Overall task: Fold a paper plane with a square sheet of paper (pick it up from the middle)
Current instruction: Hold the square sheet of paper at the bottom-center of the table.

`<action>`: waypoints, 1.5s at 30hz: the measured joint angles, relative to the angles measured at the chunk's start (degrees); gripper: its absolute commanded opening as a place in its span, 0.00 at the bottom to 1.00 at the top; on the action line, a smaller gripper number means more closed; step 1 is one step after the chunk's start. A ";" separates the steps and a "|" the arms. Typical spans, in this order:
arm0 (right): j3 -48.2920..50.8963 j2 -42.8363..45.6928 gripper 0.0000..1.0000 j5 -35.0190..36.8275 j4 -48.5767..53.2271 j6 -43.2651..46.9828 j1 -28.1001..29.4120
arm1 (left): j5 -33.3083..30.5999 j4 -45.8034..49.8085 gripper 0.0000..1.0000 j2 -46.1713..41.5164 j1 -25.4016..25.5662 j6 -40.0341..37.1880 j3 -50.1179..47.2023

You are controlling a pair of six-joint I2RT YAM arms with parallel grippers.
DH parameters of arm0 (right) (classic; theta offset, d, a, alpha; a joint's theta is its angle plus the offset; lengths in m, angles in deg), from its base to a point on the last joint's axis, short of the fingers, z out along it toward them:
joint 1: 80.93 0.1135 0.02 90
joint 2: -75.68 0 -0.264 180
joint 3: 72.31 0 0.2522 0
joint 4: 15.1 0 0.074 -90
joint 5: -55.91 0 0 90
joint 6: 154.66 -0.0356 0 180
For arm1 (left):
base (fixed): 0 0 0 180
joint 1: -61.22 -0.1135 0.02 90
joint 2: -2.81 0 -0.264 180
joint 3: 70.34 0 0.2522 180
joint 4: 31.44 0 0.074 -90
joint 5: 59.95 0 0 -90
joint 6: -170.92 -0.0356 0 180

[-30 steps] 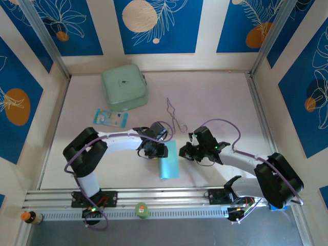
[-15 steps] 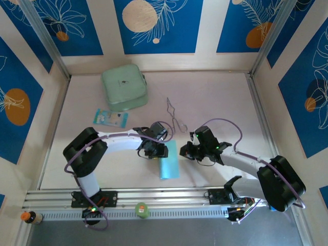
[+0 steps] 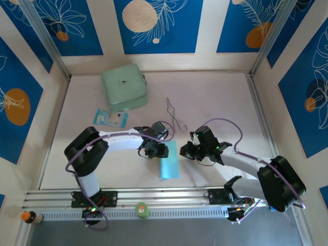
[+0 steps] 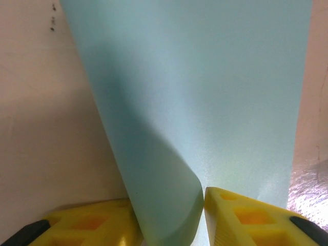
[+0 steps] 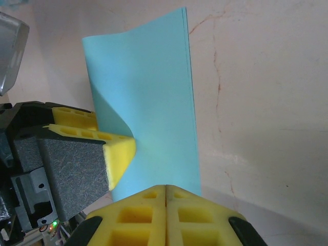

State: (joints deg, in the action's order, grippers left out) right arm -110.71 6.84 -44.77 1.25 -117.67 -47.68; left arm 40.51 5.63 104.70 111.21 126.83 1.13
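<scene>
Paper between left gripper and right gripper — case behind, packet before it.

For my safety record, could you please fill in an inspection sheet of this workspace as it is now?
Surface: pale table, faint lines.
Job's things: cyan sheet between the arms, one side curled up.
Clutter: green case, printed packet, metal tongs.
Grippers: left gripper jaws apart around the curl, grip uncertain; right gripper shut at the sheet's edge.
Cables: purple cables looped along both arms.
Surroundings: blue patterned walls; small bottle by the front rail.
</scene>
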 measured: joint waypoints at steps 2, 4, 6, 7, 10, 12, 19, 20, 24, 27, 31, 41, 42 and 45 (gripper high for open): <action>0.00 -0.02 0.06 -0.24 -0.09 0.00 0.00 | -0.02 0.09 0.41 0.09 0.02 0.00 0.02; 0.00 -0.37 0.07 -0.59 -0.44 0.02 0.00 | -0.02 0.13 0.42 0.15 0.02 0.00 0.11; 0.00 -1.16 0.07 -1.09 -0.76 0.02 0.00 | -0.02 0.15 0.42 0.20 0.02 0.00 0.11; 0.00 -1.60 0.06 -1.36 -0.92 0.04 0.00 | -0.02 0.15 0.41 0.20 0.02 0.00 0.11; 0.00 -2.99 0.06 -1.75 -1.70 0.04 0.17 | -0.02 0.13 0.41 0.20 0.02 0.02 0.11; 0.00 -3.93 0.06 -1.77 -2.03 0.04 0.46 | -0.02 0.13 0.41 0.20 0.02 0.02 0.11; -0.02 -5.60 0.05 -1.70 -2.23 0.02 1.29 | -0.02 0.11 0.40 0.20 0.02 0.07 0.09; -0.02 -5.60 0.06 -1.70 -2.21 0.00 1.29 | -0.02 0.11 0.40 0.20 0.02 0.07 0.09; -0.02 -5.60 0.06 -1.79 -2.45 0.02 1.29 | -0.02 0.11 0.41 0.17 0.02 0.09 0.09; -0.28 -6.27 0.05 -2.27 -3.43 0.02 1.60 | -0.02 0.11 0.41 0.20 0.02 0.07 0.09; -1.29 -8.83 0.04 -2.45 -4.83 0.02 2.97 | 0.00 0.11 0.41 0.20 0.02 0.07 0.09; -4.24 -12.46 0.00 -1.53 -5.62 0.07 5.97 | 0.00 0.11 0.41 0.20 0.02 0.07 0.09; -4.57 -13.09 0.00 -1.46 -5.84 0.07 6.19 | 0.00 0.11 0.41 0.20 0.02 0.07 0.09; -5.03 -15.50 0.00 -1.22 -6.19 0.28 6.82 | 0.00 0.11 0.41 0.20 0.02 0.07 0.09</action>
State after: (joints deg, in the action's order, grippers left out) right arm -115.74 -8.66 -45.99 -4.94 -117.39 -40.86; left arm 40.51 5.74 104.90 111.23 126.90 1.22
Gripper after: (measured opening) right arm 0.042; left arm 0.409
